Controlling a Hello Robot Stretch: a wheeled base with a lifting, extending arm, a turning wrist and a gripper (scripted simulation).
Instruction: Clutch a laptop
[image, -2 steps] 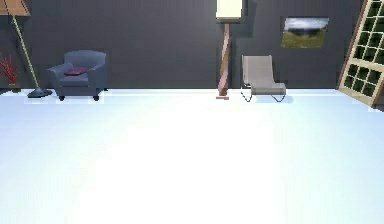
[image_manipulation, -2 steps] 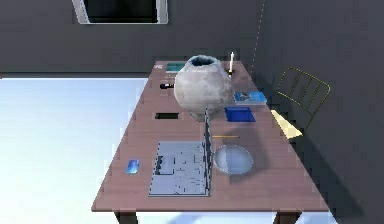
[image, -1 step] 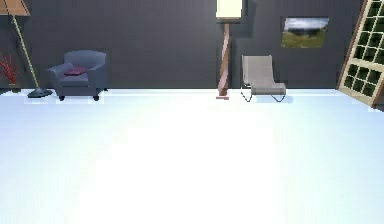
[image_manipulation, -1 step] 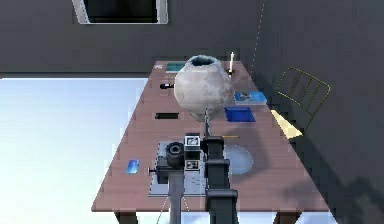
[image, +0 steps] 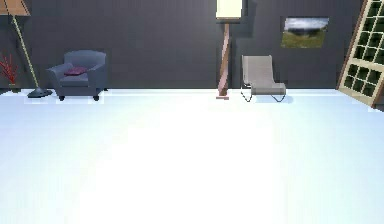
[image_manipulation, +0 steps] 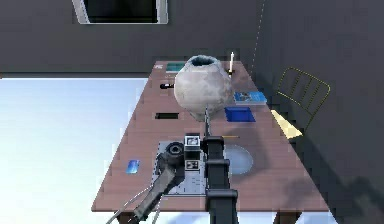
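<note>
gripper low at the near end of a long table, with a flat grey slab under the arm

in the arm side view the arm (image_manipulation: 218, 195) rises from the bottom edge over a brown table (image_manipulation: 148, 135), and the gripper (image_manipulation: 137, 207) points down and left, its thin fingers reaching toward the table's near left edge. a flat grey slab (image_manipulation: 188, 180), possibly the laptop though its shape is too unclear to be sure, lies on the table just behind the gripper's body and partly under the arm. i cannot tell whether the gripper grasps anything. a round grey plate (image_manipulation: 243, 158) sits just right of the arm, and a big grey pot (image_manipulation: 205, 85) stands farther out. the forward view shows an armchair (image: 82, 72) and a floor lamp (image: 229, 40) by the far wall.
</note>
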